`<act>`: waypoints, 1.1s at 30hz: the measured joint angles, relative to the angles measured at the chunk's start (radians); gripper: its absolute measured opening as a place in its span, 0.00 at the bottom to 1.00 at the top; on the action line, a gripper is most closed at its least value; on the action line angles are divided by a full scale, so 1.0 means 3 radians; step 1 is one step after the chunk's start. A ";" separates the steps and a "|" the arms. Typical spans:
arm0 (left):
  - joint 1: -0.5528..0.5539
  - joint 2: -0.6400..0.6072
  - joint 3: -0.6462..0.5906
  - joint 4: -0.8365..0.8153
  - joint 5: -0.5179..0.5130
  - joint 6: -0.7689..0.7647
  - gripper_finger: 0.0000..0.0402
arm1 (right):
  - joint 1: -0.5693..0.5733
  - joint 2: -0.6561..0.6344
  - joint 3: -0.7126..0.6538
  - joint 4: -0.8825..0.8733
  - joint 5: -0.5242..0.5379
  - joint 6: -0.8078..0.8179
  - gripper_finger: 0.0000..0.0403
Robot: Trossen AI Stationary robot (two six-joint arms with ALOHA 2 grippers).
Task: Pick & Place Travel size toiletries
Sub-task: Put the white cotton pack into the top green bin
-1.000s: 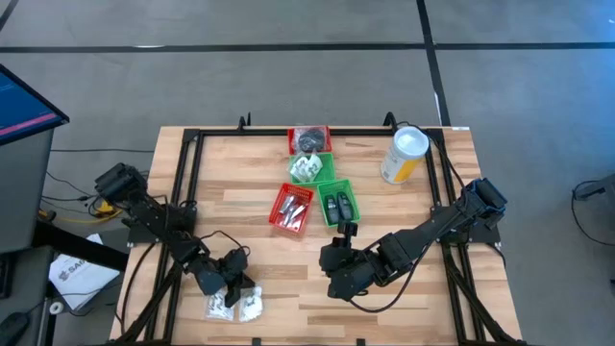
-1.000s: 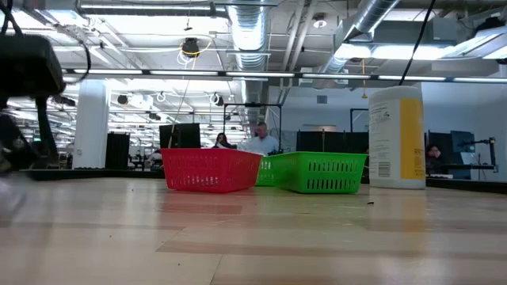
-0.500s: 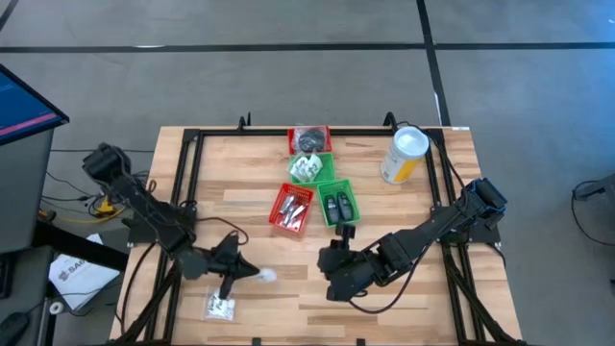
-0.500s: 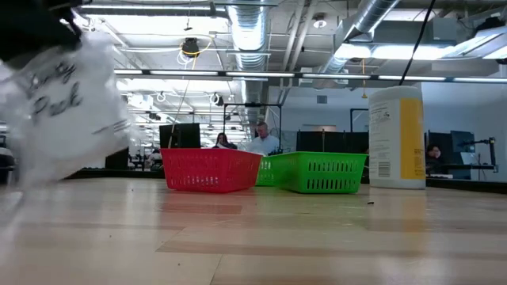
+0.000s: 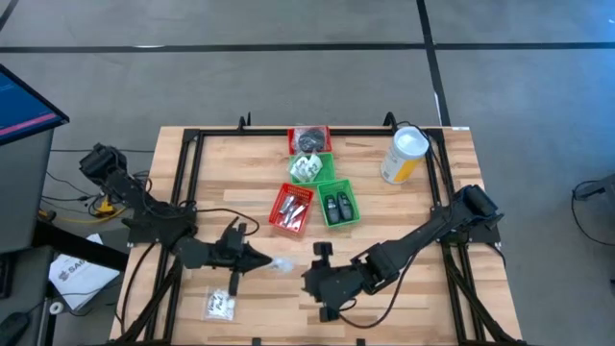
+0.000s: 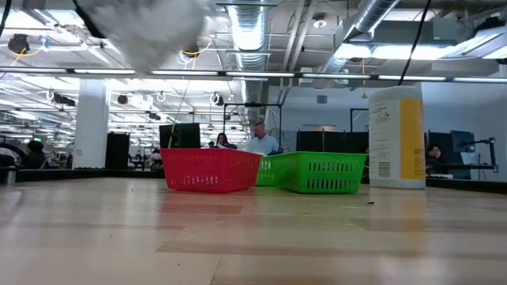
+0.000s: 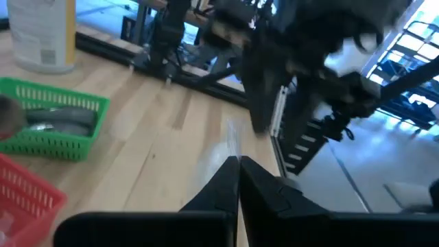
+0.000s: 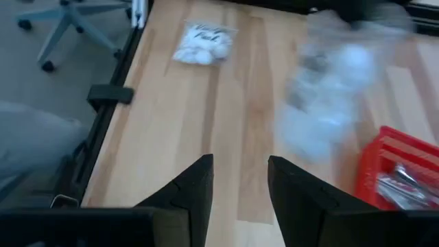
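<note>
A clear plastic packet with white contents (image 5: 280,263) is hanging above the wooden table (image 5: 231,207) at lower centre of the high view, pinched in the fully closed fingers of the left gripper (image 5: 261,259). In the right wrist view the same packet (image 8: 328,89) is showing as a blurred pale shape near a red mesh basket (image 8: 400,171). A second clear packet of white contents (image 5: 220,306) is lying flat on the table near its lower left edge. The right gripper (image 5: 315,286) is hovering just right of the held packet, its jaws standing partly open with nothing between them. Above centre, four mesh baskets are sitting together: a red one (image 5: 292,208) of slim silvery sachets, a green one (image 5: 336,204) of small dark pieces, another green one (image 5: 311,167) and another red one (image 5: 309,139). A tall yellow canister with a white lid (image 5: 404,154) is standing at upper right.
</note>
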 joint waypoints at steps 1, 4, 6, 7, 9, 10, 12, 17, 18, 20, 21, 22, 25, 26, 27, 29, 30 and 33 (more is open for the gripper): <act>0.0044 0.0020 0.0022 -0.0005 0.0026 0.0020 0.00 | -0.0009 0.0032 -0.0001 0.0024 -0.0037 -0.0029 0.32; 0.0121 0.0093 0.0029 -0.0034 0.0109 0.0028 0.00 | -0.0049 0.0051 0.0007 0.0026 -0.0080 -0.0080 0.32; 0.0153 0.0165 0.0031 -0.0020 0.0119 0.0022 0.00 | -0.0091 0.0047 0.0015 0.0064 -0.0083 -0.0101 0.32; 0.0157 0.0211 0.0031 -0.0010 0.0124 0.0010 0.00 | -0.0112 0.0047 0.0015 0.0067 -0.0084 -0.0101 0.32; 0.0157 0.0296 0.0031 0.0002 0.0127 -0.0042 0.00 | -0.0149 0.0047 0.0015 0.0087 -0.0086 -0.0101 0.32; 0.0157 0.0337 0.0031 0.0041 0.0128 -0.0048 0.00 | -0.0170 0.0046 0.0015 0.0088 -0.0087 -0.0100 0.32; 0.0157 0.0405 0.0031 0.0123 0.0138 -0.0051 0.00 | -0.0208 0.0045 0.0015 0.0090 -0.0098 -0.0068 0.34; 0.0180 0.0438 0.0031 0.0203 0.0151 -0.0024 0.00 | -0.0293 0.0044 0.0015 0.0129 -0.0160 -0.0021 0.43; 0.0181 0.0436 0.0031 0.0223 0.0171 -0.0021 0.00 | -0.0306 0.0044 0.0014 0.0140 -0.0161 -0.0022 0.45; 0.0183 0.0435 0.0045 0.0242 0.0176 0.0043 0.00 | -0.0340 0.0044 0.0014 0.0194 -0.0162 -0.0031 0.49; 0.0183 0.0435 0.0065 0.0244 0.0185 0.0059 0.00 | -0.0357 0.0044 0.0014 0.0210 -0.0165 -0.0039 0.51; 0.0181 0.0435 0.0082 0.0253 0.0211 0.0063 0.00 | -0.0371 0.0044 0.0014 0.0212 -0.0170 -0.0039 0.53; 0.0180 0.0435 0.0113 0.0253 0.0231 0.0146 0.00 | -0.0425 0.0044 0.0014 0.0217 -0.0172 -0.0039 0.57; 0.0180 0.0435 0.0119 0.0254 0.0230 0.0153 0.00 | -0.0436 0.0044 0.0013 0.0231 -0.0173 -0.0039 0.58; 0.0180 0.0435 0.0122 0.0254 0.0230 0.0154 0.00 | -0.0443 0.0044 0.0013 0.0246 -0.0174 -0.0040 0.58; 0.0180 0.0438 0.0123 0.0251 0.0230 0.0159 0.00 | -0.0448 0.0044 0.0013 0.0275 -0.0175 -0.0052 0.58; 0.0192 0.0449 0.0123 0.0254 0.0230 0.0161 0.00 | -0.0448 0.0044 0.0012 0.0291 -0.0175 -0.0079 0.58; 0.0227 0.0462 0.0123 0.0244 0.0230 0.0162 0.00 | -0.0441 0.0043 0.0012 0.0318 -0.0185 -0.0099 0.54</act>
